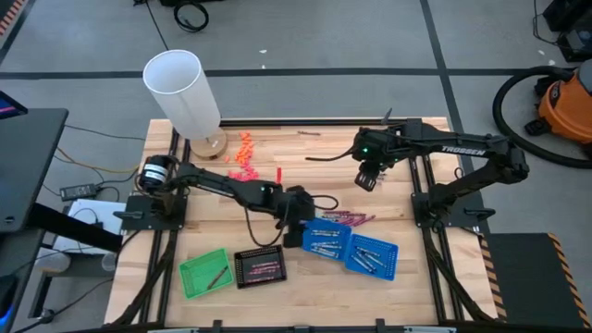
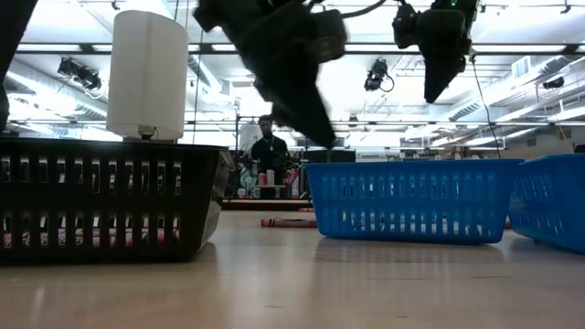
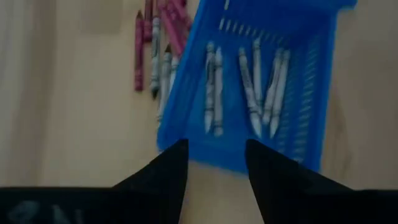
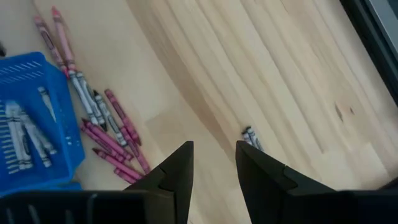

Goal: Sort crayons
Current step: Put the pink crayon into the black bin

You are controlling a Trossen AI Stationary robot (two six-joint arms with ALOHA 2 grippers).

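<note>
Crayons (image 1: 348, 219) lie loose on the counter (image 1: 416, 268) at frame centre in the high view, just above the blue basket (image 1: 326, 240), which already holds grey ones (magenta ones sit in the black basket (image 1: 260, 267), lower left of centre). Left gripper (image 1: 298, 218) hovers at the blue basket's left edge, fingers apart, empty; right gripper (image 1: 367, 178) hangs upper right of the pile, fingers apart, empty. Judged light, stiff, prone to roll: pinch one mid-length, across its axis.

Overhead down; low level; wrists close, sharing blue basket (image 3: 249, 81).
</note>
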